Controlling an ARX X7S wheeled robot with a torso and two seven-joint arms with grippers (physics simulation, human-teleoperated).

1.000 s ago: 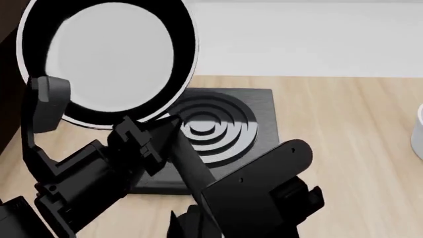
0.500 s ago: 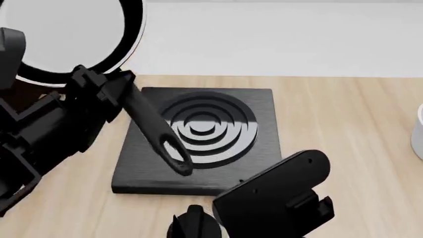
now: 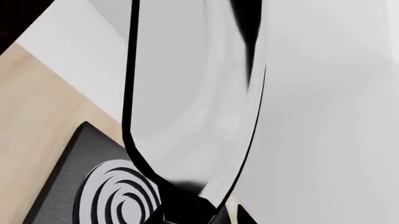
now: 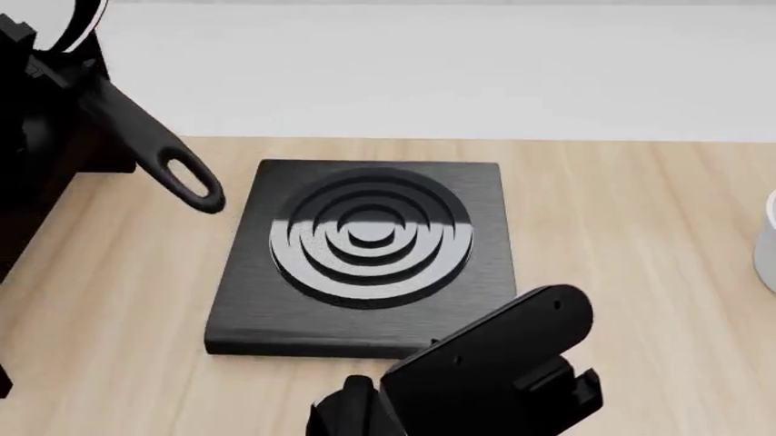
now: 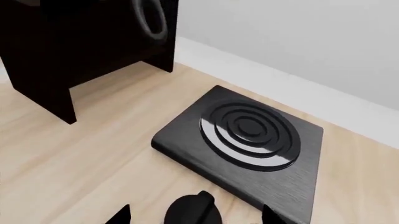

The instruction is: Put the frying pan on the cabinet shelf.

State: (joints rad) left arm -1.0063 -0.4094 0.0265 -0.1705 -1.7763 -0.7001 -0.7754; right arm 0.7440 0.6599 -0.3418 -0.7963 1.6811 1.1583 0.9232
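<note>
Since half a second ago the frying pan (image 4: 145,150) has swung further toward the robot's left and higher: in the head view only a sliver of its bowl remains at the top corner, and its long handle with the oval loop slopes down, off the burner plate (image 4: 363,254) it crossed before. The pan is in the air, in front of the dark cabinet (image 5: 74,51) at the left end of the tabletop (image 4: 631,236), not yet on a shelf.

The left gripper is mostly out of frame; its grip on the handle's base cannot be made out. The left wrist view is filled by the pan's glossy inside (image 3: 187,102), seen edge-on.

The right wrist view shows the lower part of the cabinet, with the handle loop before it. The right gripper (image 5: 190,215), low over the tabletop near the burner, has its fingers apart, holding nothing.
</note>
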